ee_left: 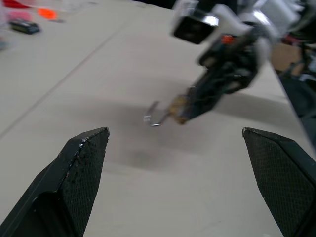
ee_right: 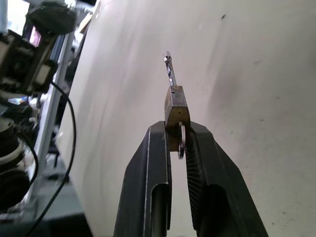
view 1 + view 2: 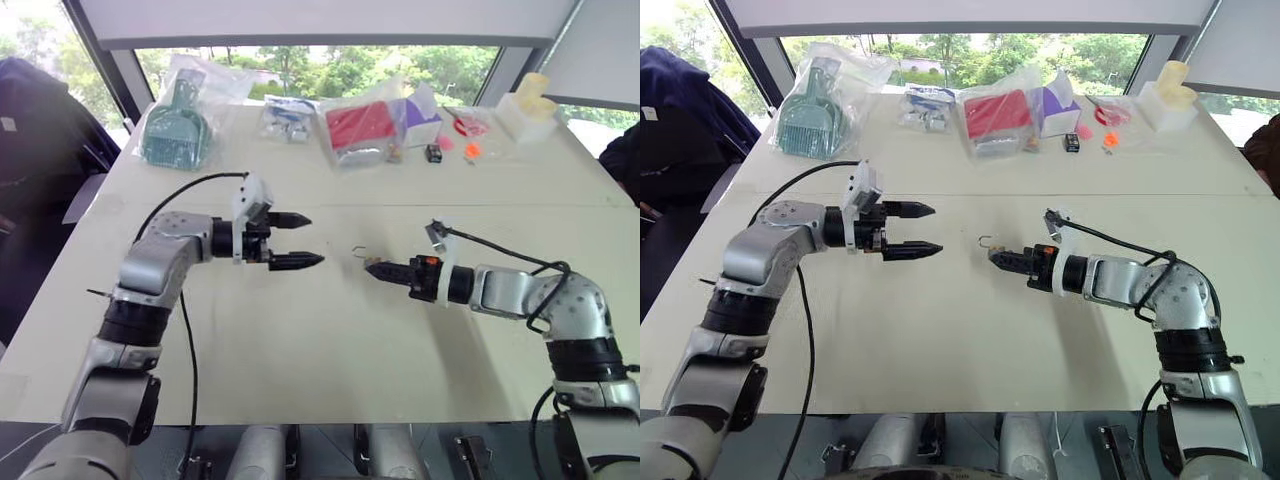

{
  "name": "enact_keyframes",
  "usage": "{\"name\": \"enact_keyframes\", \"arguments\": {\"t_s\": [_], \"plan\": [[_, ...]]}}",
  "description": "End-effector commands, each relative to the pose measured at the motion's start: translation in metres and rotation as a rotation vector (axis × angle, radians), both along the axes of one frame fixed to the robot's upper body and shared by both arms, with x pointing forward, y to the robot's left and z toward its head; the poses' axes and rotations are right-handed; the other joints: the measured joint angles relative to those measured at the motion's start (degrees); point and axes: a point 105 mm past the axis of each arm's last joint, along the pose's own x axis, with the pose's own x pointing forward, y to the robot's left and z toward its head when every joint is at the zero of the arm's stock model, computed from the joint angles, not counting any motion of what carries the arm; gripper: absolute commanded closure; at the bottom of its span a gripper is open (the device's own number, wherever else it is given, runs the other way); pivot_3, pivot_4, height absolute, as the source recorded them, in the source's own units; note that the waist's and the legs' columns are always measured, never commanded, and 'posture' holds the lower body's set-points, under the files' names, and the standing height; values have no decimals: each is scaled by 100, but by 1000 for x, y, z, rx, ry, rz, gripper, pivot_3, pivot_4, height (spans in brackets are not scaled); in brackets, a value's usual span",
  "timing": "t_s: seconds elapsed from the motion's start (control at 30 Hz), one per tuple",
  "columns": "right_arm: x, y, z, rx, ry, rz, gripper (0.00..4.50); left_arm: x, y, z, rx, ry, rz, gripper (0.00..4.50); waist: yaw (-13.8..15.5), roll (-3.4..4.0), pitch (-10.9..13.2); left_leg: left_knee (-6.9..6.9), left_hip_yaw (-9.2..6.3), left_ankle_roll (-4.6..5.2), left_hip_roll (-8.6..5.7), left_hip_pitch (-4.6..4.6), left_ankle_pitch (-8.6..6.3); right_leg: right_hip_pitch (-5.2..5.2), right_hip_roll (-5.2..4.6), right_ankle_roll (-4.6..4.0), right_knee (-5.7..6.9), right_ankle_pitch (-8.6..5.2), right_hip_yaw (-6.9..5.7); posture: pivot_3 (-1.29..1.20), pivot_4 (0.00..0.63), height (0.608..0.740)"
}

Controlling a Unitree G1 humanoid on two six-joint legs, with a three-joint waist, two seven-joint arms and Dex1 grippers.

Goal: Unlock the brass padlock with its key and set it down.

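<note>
Right gripper (image 2: 178,136) is pinching the brass padlock (image 2: 177,106), shackle (image 2: 170,69) swung open, above mid-tabletop (image 3: 300,340); left gripper (image 3: 297,241) is hovering nearby, jaws spread.

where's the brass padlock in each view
Left eye view: brass padlock at the right pincer tip, mid-table.
Right eye view: same spot, shackle toward the open left pincer.
Left wrist view: centre, hanging off the right pincer's tip, above the table.
Right wrist view: centre, pinched between the fingers, shackle pointing away.
Shared landmark: the right pincer holding it.
</note>
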Motion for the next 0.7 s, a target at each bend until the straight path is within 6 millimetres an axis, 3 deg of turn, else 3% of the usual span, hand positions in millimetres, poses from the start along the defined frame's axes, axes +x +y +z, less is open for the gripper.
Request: {"name": "enact_keyframes", "arguments": {"t_s": [0.03, 0.13, 0.3, 0.43, 0.47, 0.7], "plan": [[0, -3, -7, -26, 34, 51, 4475, -10, -1, 9, -12, -17, 11, 23, -4, 0, 0, -1, 0, -1, 0, 0, 0, -1, 2, 0, 0, 0, 0, 0, 150, 740], [-1, -4, -19, -87, 61, 85, 4475, -11, 2, 7, -14, -6, 37, 23, -29, 0, 0, -2, 1, -1, 0, -1, 1, -1, 6, 1, 0, 1, -1, 0, 150, 740], [4, -18, -38, -305, -29, 110, 2321, -6, 2, 10, -13, -15, 52, 0, -36, 1, -1, -1, 3, -2, -2, 3, 1, 2, 13, 5, 2, 3, -2, 0, 150, 740], [4, -40, -30, -433, -144, 118, 343, -6, 5, 11, -6, -14, 54, 0, 4, 0, -1, -1, 1, -1, -4, 33, 1, 36, 12, 1, -7, 0, -5, 0, 150, 740], [1, -50, -25, -501, -201, 130, 33, -6, 6, 10, -3, -10, 56, 0, 48, 1, -1, 0, 1, -1, -5, 35, 1, 39, 11, 1, -8, 0, -4, 0, 150, 740], [-31, -93, 11, -787, -462, 208, 33, -5, 12, 8, 3, 10, 64, 0, 87, 0, 0, -1, 3, -1, -17, 25, 0, 29, -4, -1, -15, -1, -3, 0, 150, 740]]}}
